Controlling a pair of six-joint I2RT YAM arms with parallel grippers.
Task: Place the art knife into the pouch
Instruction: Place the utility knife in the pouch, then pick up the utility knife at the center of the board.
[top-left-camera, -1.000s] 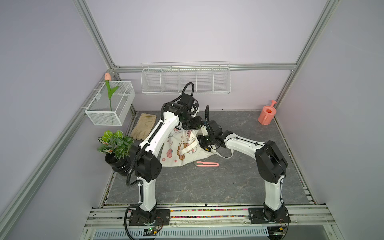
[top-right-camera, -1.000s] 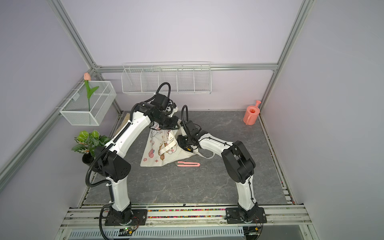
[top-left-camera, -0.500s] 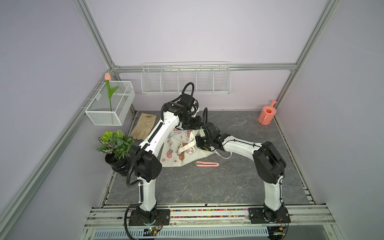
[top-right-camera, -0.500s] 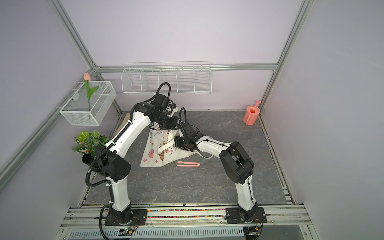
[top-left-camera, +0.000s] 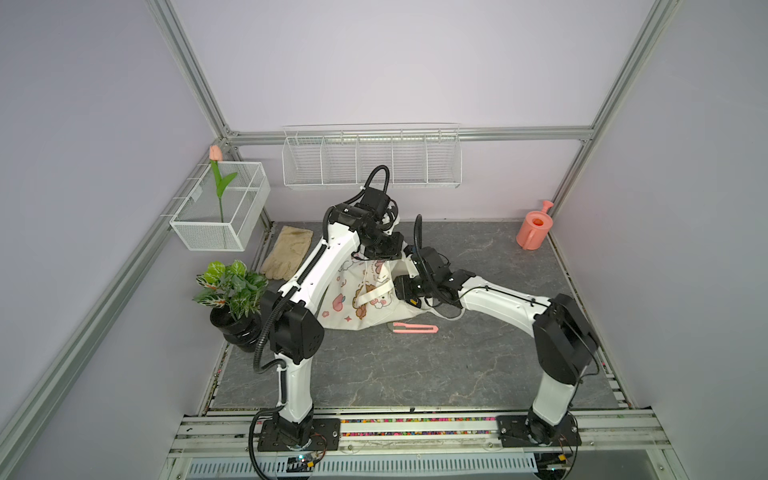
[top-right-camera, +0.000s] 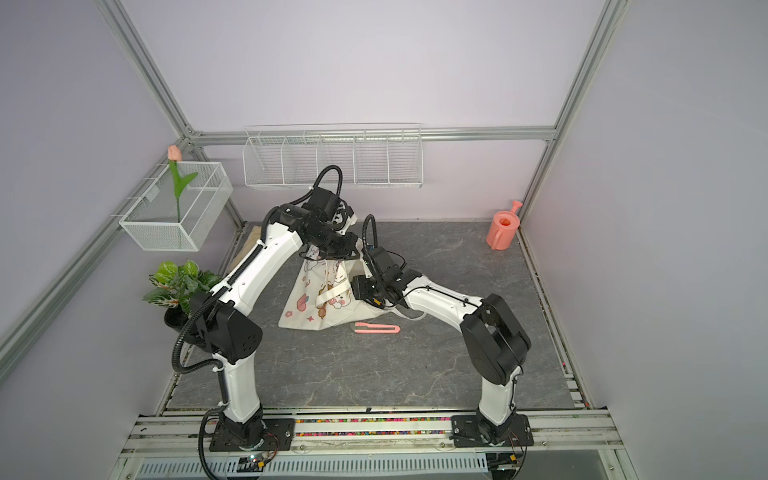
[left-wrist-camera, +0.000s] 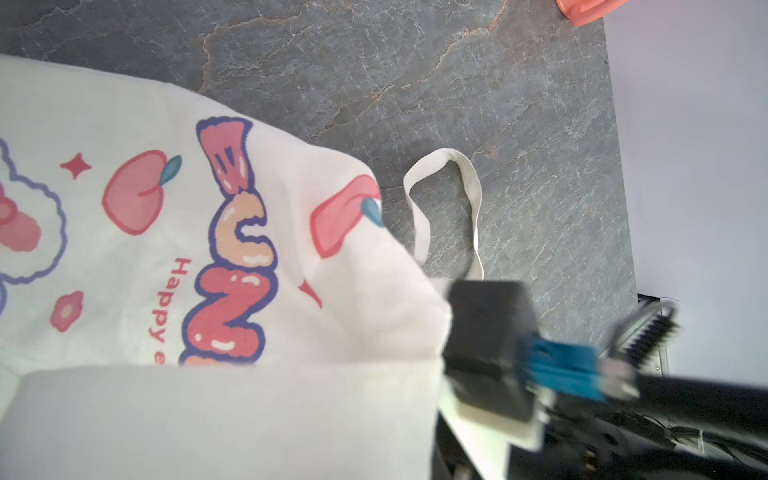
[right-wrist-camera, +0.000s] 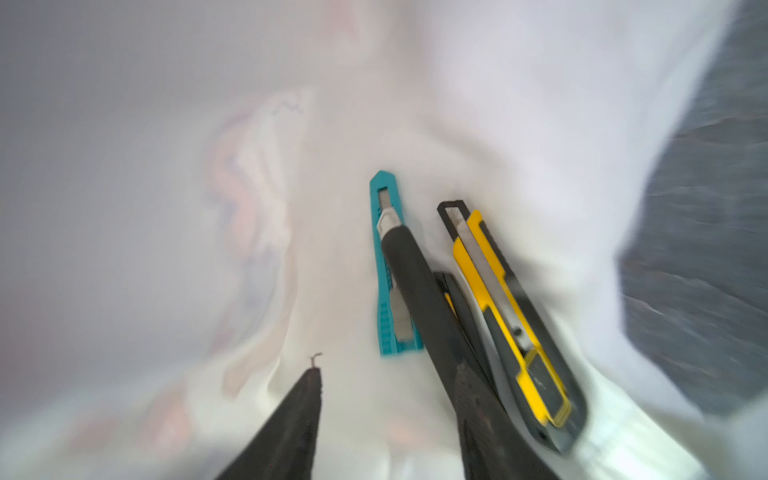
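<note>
Left gripper (top-left-camera: 379, 255) clamping pouch (top-left-camera: 349, 299) rim. Right gripper (right-wrist-camera: 355, 307) gaping empty inside, yellow art knife (right-wrist-camera: 511, 316) lying beside fingertips (right-wrist-camera: 415, 291). Pink art knife (top-left-camera: 415, 329) lying outside, likely next.

A: In both top views we lose the fingertips of the left gripper (top-left-camera: 380, 254) in the bunched top of the pouch (top-left-camera: 345, 303).
B: The right wrist view gives us smeared cloth; the yellow knife (right-wrist-camera: 494, 299) blurs at its near end, and a black-handled knife covers part of the teal knife (right-wrist-camera: 384, 332).
A: The left wrist view's edge cuts off most of the watering can (left-wrist-camera: 582, 6).
</note>
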